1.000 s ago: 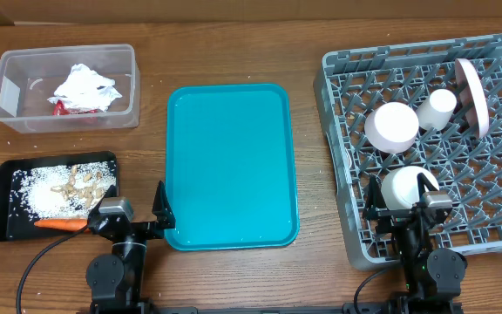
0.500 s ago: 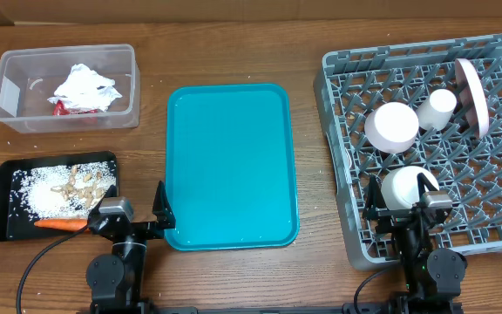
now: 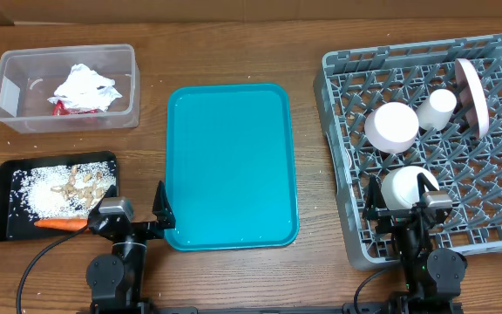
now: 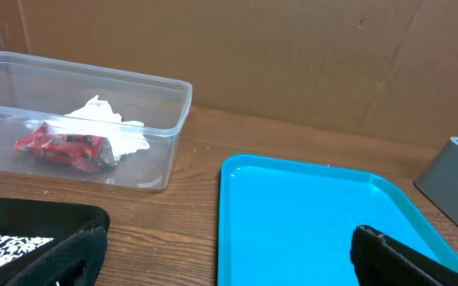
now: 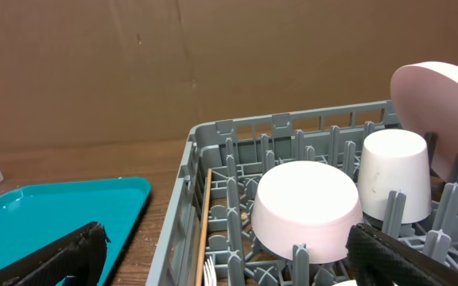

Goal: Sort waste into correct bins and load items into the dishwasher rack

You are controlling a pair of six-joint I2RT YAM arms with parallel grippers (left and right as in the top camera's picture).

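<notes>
A wooden table [image 3: 234, 44] stands against brown cardboard [image 4: 293, 56]. The left gripper [image 3: 134, 212] hangs low, jaws spread wide and empty, between the black tray [image 3: 7, 227] and the teal tray [image 3: 229, 166]. The right gripper [image 3: 401, 199] gapes just as wide and holds nothing (a white bowl [image 3: 403, 185] shows beneath it from overhead) at the near side of the dishwasher rack [image 3: 338, 157]. Farther in stand a second bowl [image 3: 393, 126], a cup [image 3: 438, 109] and an upright plate [image 3: 471, 96]. A wooden stick [image 5: 205, 214] and a fork [image 5: 210, 274] lie by the rack wall nearest the teal tray. A carrot [image 3: 59, 224], scraps [image 3: 81, 181] and rice crumbs [image 3: 46, 196] lie in the black tray, and napkins [image 3: 84, 85] and a red wrapper [image 4: 62, 147] in the clear tub [image 3: 7, 78].

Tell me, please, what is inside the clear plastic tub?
Inside the clear tub lie a crumpled white napkin and a red wrapper partly under it. Anything beneath the napkin is covered.
</notes>
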